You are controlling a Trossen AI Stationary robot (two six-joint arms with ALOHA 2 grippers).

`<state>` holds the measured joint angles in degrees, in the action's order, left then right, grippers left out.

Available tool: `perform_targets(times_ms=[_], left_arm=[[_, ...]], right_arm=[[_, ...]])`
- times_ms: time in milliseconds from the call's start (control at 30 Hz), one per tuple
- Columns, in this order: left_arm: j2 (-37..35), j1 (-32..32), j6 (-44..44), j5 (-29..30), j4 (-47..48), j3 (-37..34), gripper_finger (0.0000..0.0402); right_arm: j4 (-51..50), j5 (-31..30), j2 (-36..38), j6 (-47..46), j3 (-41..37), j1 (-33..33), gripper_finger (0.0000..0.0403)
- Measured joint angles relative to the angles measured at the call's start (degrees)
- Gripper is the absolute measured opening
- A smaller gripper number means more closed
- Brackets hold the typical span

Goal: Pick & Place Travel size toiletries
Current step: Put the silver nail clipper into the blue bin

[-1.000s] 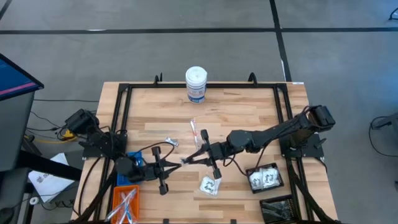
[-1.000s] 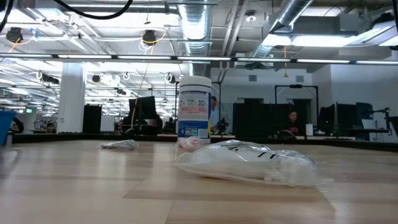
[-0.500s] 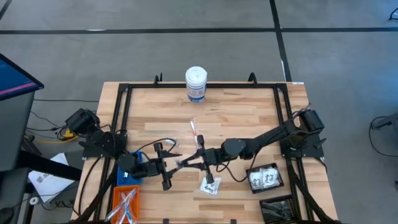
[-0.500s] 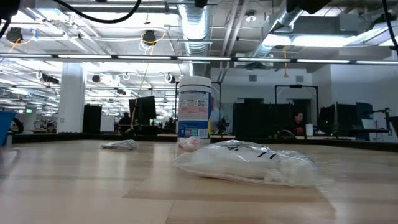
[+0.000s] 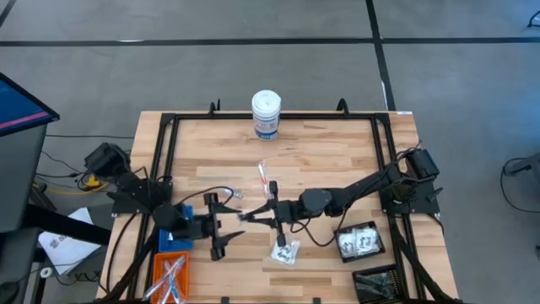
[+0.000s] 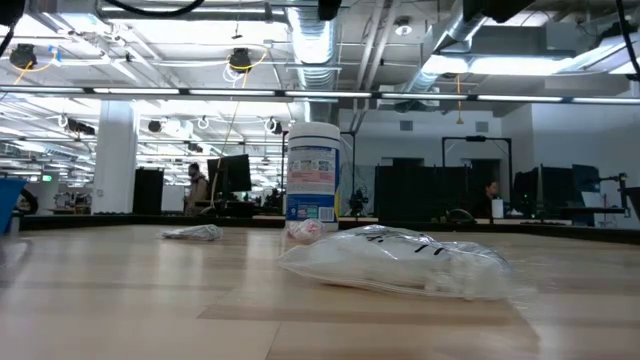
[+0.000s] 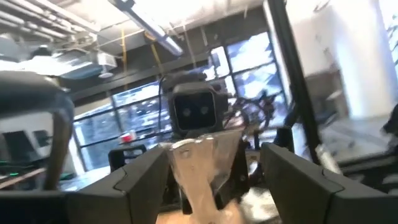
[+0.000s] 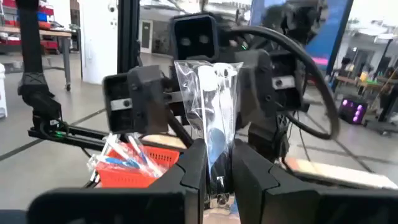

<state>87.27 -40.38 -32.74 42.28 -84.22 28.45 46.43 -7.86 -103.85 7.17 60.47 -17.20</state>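
Scene: mid-desk in the high view, we see two dark arms meeting nose to nose over the wooden desk (image 5: pixel 337 156), a clear packet (image 8: pixel 210 102) between them

Right hand: the right hand (image 5: pixel 247 217) has its fingers pinched tight on the lower edge of the clear packet, which stands upright above them in the right wrist view

Left hand: the left hand (image 5: pixel 221 225), at lower left of the high view, has its fingers spread wide and grips nothing; in its own wrist view the packet hangs in the gap between the two fingers, and we cannot tell whether it touches either

Task things: a second crinkly packet (image 5: pixel 284 251) lies on the desk just below the hands, a smaller one (image 5: pixel 232 193) just above the left hand, thin white-and-red sticks (image 5: pixel 264 174) at mid-desk; more pieces sit in the orange bin (image 5: pixel 160 262) at lower left and the black bin (image 5: pixel 359 241) at lower right

Risk, grip: we judge the hold is on a thin film edge only, so a quick swing could let the packet slip or flop over

Risk, collision: the hands sit close, so a careless pull-away could snag the film on the open left fingers

Risk, clutter: the packet on the desk lies just beneath, and a low pass could drag it

Bystander: the white canister (image 5: pixel 266 113) stands well apart at upper centre
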Motion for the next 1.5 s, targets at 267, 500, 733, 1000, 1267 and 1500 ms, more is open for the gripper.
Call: perform_targets(times_ms=[267,500,733,1000,1267,1500], left_arm=[[-3.31,4.84,10.79,-7.65,0.09,-4.19,0.0246],[-3.15,7.08,13.93,-12.88,0.08,-5.01,0.0246],[-3.15,8.23,13.93,-13.19,0.11,-4.74,0.0246],[-3.18,10.33,15.52,-12.95,1.38,-3.77,0.0246],[-3.75,9.11,16.23,-11.92,2.35,-5.86,0.0246],[-3.78,9.11,16.29,-12.79,1.94,-5.82,0.0246]], right_arm=[[3.67,-0.13,-0.52,0.95,0.21,-0.14,0.0045],[5.85,-0.83,-0.46,0.87,0.24,-0.14,0.0045],[5.30,-2.75,-0.90,0.69,0.21,0.08,0.0046],[5.91,-3.04,-7.50,0.31,4.35,1.50,0.0046],[6.48,-12.23,-8.11,5.36,5.76,-1.10,0.0047],[6.77,-11.83,-7.82,8.25,6.61,-2.70,0.0047]])
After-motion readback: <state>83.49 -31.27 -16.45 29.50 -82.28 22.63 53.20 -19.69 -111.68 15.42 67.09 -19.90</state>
